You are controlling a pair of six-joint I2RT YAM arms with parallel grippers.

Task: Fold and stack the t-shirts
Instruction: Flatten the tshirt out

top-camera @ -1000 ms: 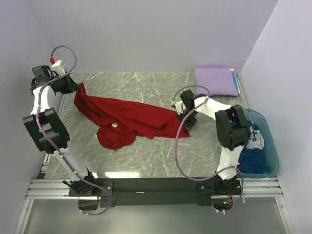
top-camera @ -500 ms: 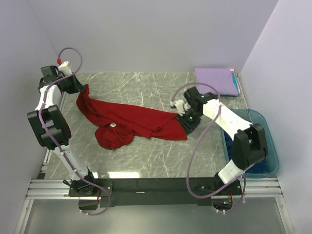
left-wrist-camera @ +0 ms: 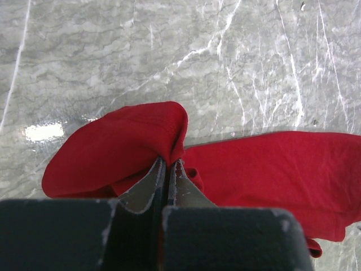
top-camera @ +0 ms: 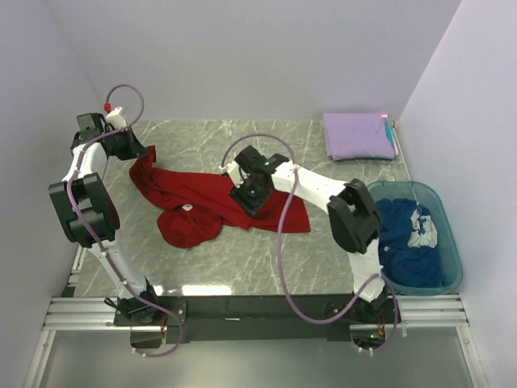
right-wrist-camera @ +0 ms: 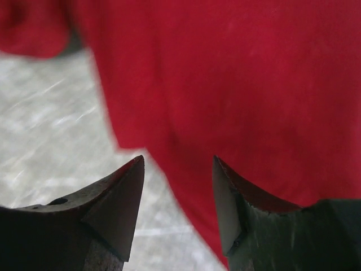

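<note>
Finds red shirt crumpled across left and centre of marble table. Records left gripper clenched on a raised fold at that shirt's far-left end. Records right gripper released, jaws apart with nothing between, hanging over an edge near shirt's middle. Notes lavender shirt folded flat in far-right corner. Notes dark blue shirt heaped inside teal tub at near right.
</note>
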